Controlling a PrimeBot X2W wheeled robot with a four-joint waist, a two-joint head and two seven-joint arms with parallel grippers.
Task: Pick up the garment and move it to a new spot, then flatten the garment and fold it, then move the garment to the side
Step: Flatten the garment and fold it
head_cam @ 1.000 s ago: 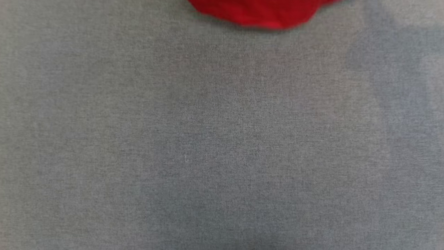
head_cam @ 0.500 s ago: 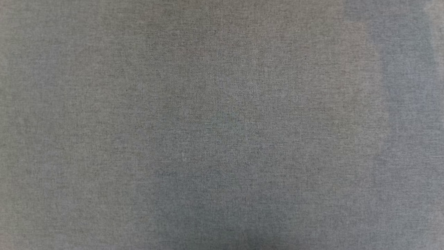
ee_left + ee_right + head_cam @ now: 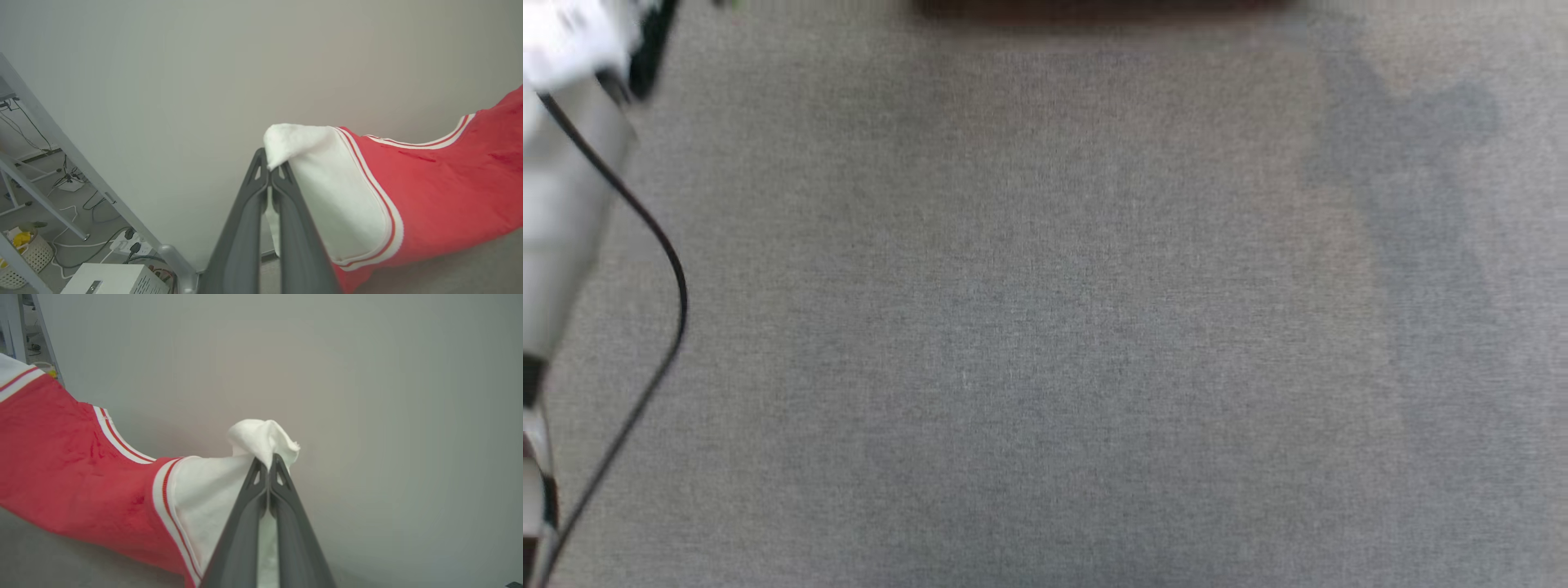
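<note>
The garment hangs stretched between my two grippers, above the table. In the left wrist view my left gripper [image 3: 269, 163] is shut on one white sleeve [image 3: 327, 196], and the red body [image 3: 441, 192] with striped trim runs off to the right. Seen from the right wrist, my right gripper [image 3: 267, 463] is shut on the bunched tip of the other white sleeve [image 3: 204, 490], with the red body [image 3: 65, 465] trailing left. The lettering is hidden.
The grey cloth tabletop [image 3: 1045, 327] lies below. My pale left forearm [image 3: 564, 204] with a black cable [image 3: 670, 269] stands at its left edge. Beyond a metal frame leg [image 3: 61, 151], a white box [image 3: 118, 279], a basket [image 3: 24, 253] and floor cables.
The red hem at the head view's top edge a second ago has gone up out of the picture. A pale forearm with its cable has come in at the left.
</note>
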